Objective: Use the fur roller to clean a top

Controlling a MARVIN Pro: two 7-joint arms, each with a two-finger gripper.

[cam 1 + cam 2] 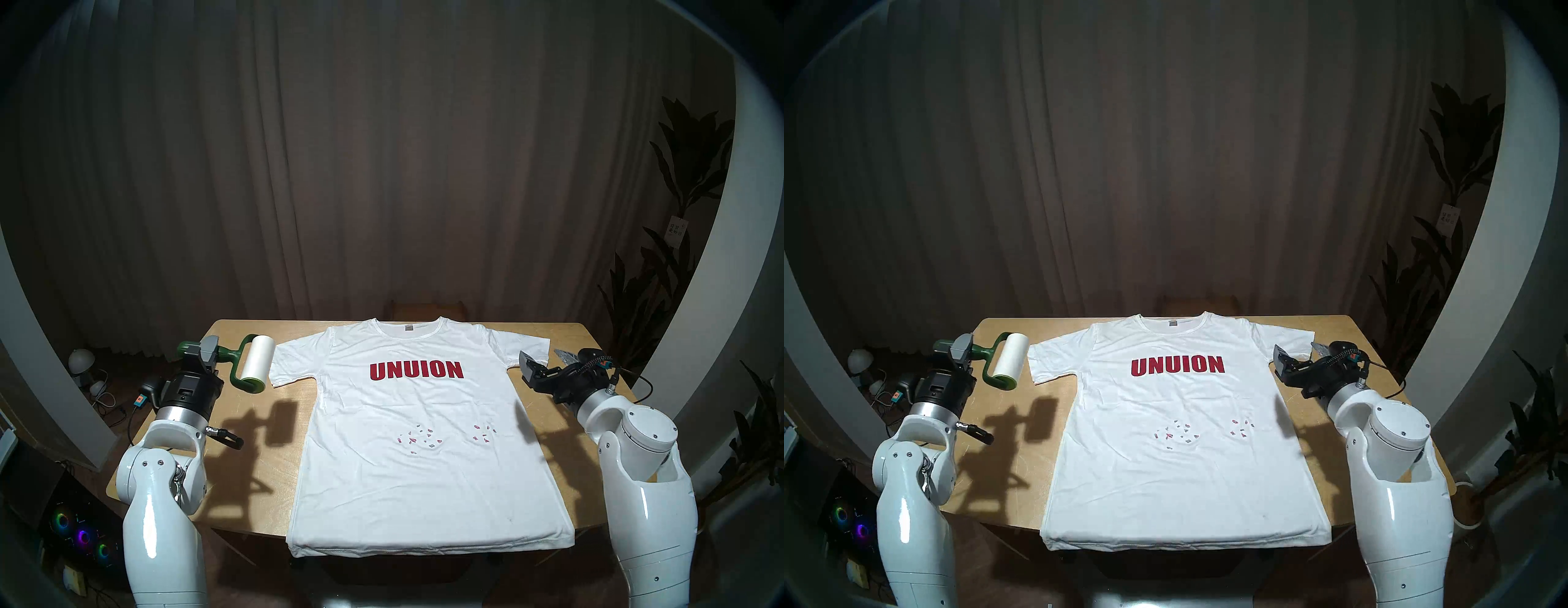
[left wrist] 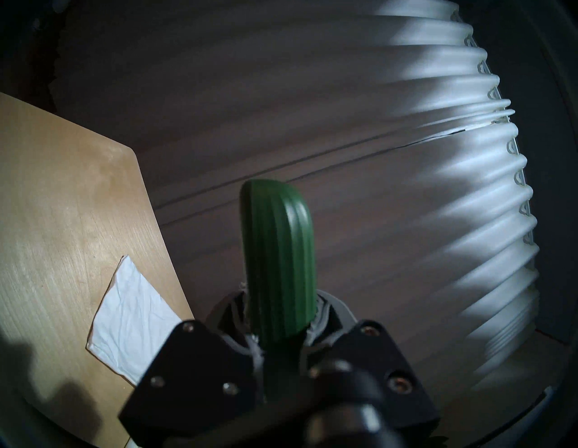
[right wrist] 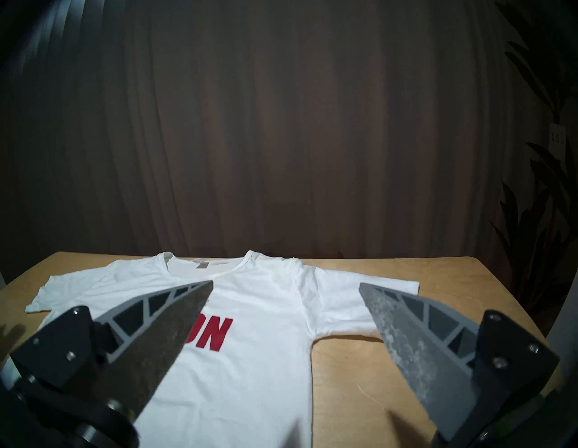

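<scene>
Head view: the left gripper [image 1: 209, 353] clamps the fur roller [image 1: 250, 363] by its green handle above the table's [image 1: 237, 467] far left corner; handle runs left-right, white roll near-far, just left of the top's [image 1: 420, 446] sleeve. Left wrist view: the ribbed handle [image 2: 278, 266] juts out from between closed fingers. Right wrist view: the right gripper [image 3: 286, 289] stands wide and empty above the top [image 3: 266, 313].

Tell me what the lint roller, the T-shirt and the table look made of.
Lint roller: handle looks like matte green moulded plastic, ribbed lengthwise; roll probably white sticky paper.
T-shirt: soft white knit, likely cotton; fine creases, printed red letters.
Table: pale wood or veneer, faint grain, satin finish.
</scene>
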